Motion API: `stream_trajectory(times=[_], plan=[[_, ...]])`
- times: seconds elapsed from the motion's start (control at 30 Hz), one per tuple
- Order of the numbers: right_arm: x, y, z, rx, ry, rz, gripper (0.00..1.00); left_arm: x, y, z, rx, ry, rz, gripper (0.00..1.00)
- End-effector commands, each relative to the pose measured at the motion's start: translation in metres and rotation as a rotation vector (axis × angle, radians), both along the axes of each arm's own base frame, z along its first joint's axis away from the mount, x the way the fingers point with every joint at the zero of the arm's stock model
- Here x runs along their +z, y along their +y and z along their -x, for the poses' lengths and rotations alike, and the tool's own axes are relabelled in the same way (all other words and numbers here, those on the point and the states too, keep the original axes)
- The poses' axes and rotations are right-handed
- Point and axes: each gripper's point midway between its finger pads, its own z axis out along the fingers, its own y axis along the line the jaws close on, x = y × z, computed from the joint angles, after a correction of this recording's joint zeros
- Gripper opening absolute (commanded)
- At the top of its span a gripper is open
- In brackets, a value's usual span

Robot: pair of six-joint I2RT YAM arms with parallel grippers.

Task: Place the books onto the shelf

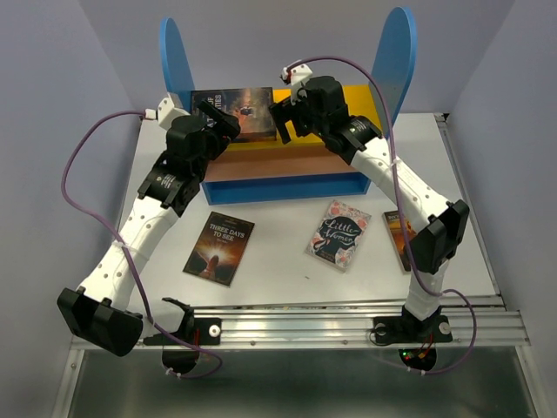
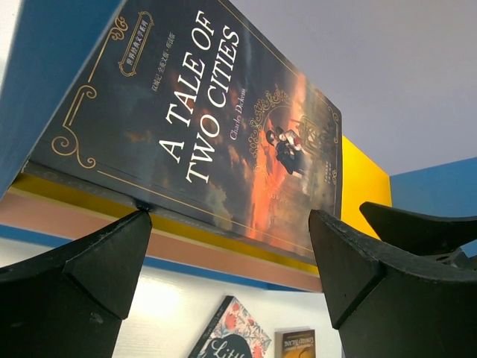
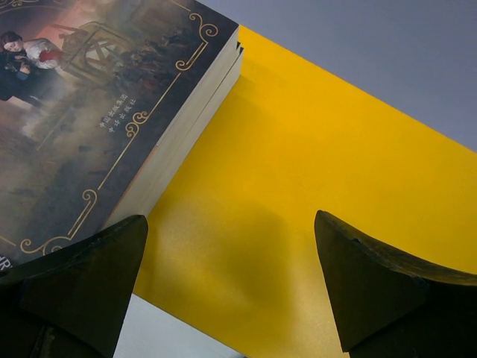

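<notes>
Yellow is the top board [image 1: 361, 94] of the shelf [image 1: 396, 52]. On its left part lies one dark book, "A Tale of Two Cities" [image 1: 233, 110], flat with the cover up, beside the left blue side panel [image 1: 177, 52].

The left gripper [image 1: 222, 120] stands just at the near edge of this book. In its wrist view the two fingers [image 2: 97, 261] are wide apart with nothing between them, and the cover fills the picture above them. Whether a fingertip touches the book's edge, I cannot tell.

The right gripper [image 1: 283, 122] is at the right side of the same book, over the yellow board. Its fingers [image 3: 373, 283] are also spread wide and hold nothing — between them only the board and one corner of the book are seen.

Three more books lie flat on the white table [image 1: 278, 261] in front of the shelf. "Three Days to See" [image 1: 219, 247] is on the left and the pale floral "Little Women" [image 1: 338, 233] is in the middle. An orange-brown book [image 1: 394, 231] is on the right, partly hidden by the right arm.
</notes>
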Motion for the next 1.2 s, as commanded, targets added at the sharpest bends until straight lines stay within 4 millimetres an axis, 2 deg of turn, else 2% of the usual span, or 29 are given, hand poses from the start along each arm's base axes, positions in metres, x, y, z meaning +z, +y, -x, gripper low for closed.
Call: stream_trajectory(times=[0.0,0.1,0.33,0.37,0.4,0.47,0.57,0.6,0.67,0.7,0.73,0.77,0.8,0.83,0.87,0.9,0.97,1.0,1.07,1.1,1.13,1.17], plan=[[0.033,0.014,-0.004,-0.035,-0.084,-0.073,1.00,0.023,0.008,-0.002,0.011,-0.071,0.001,0.99],[0.036,0.003,-0.010,-0.122,-0.089,-0.089,1.00,0.023,0.006,-0.002,-0.003,-0.069,0.001,0.99],[0.052,-0.026,0.000,-0.240,-0.103,-0.127,1.00,0.026,0.004,0.000,-0.027,-0.074,-0.013,0.99],[0.062,-0.033,0.008,-0.251,-0.115,-0.141,1.00,0.026,0.001,0.002,-0.050,-0.073,-0.010,0.99],[0.053,-0.040,0.010,-0.272,-0.102,-0.127,1.00,0.022,-0.002,0.004,-0.067,-0.064,-0.014,0.99],[0.054,-0.050,0.021,-0.307,-0.084,-0.169,1.00,0.021,-0.009,0.011,-0.124,-0.065,-0.015,0.99],[0.049,-0.071,0.050,-0.342,-0.041,-0.236,1.00,0.015,-0.021,0.028,-0.226,-0.073,-0.008,0.99],[0.042,-0.079,0.067,-0.329,-0.019,-0.249,1.00,0.012,-0.022,0.037,-0.251,-0.081,-0.011,0.99],[0.029,-0.088,0.084,-0.343,0.026,-0.293,1.00,0.007,-0.030,0.051,-0.269,-0.079,0.020,0.99],[0.020,-0.095,0.092,-0.357,0.044,-0.306,1.00,-0.011,-0.035,0.057,-0.273,-0.075,0.029,0.99],[-0.006,-0.105,0.108,-0.376,0.093,-0.309,1.00,-0.004,-0.038,0.071,-0.291,-0.125,0.040,0.99],[-0.021,-0.109,0.117,-0.383,0.125,-0.312,1.00,-0.025,-0.055,0.085,-0.333,-0.104,0.036,0.99],[-0.035,-0.113,0.126,-0.388,0.157,-0.322,1.00,-0.025,-0.063,0.093,-0.361,-0.123,0.046,0.99],[-0.039,-0.118,0.139,-0.383,0.177,-0.360,1.00,-0.020,-0.072,0.102,-0.405,-0.155,0.047,0.99],[-0.073,-0.122,0.150,-0.384,0.238,-0.325,1.00,-0.024,-0.084,0.110,-0.464,-0.152,0.036,0.99],[-0.086,-0.126,0.159,-0.392,0.271,-0.321,1.00,-0.028,-0.098,0.122,-0.526,-0.147,0.030,0.99],[-0.100,-0.135,0.175,-0.430,0.317,-0.366,1.00,-0.048,-0.109,0.131,-0.561,-0.122,0.002,0.99],[-0.126,-0.142,0.185,-0.457,0.368,-0.340,1.00,-0.073,-0.120,0.139,-0.588,-0.088,0.009,0.99],[-0.142,-0.146,0.197,-0.470,0.405,-0.358,1.00,-0.100,-0.135,0.149,-0.663,-0.059,0.016,0.99],[-0.161,-0.153,0.201,-0.505,0.428,-0.338,1.00,-0.116,-0.143,0.152,-0.700,-0.054,0.020,0.99],[-0.168,-0.156,0.204,-0.525,0.441,-0.339,1.00,-0.133,-0.151,0.151,-0.730,-0.021,0.003,0.99],[-0.174,-0.157,0.206,-0.552,0.458,-0.365,1.00,-0.141,-0.159,0.156,-0.781,-0.005,-0.005,0.99]])
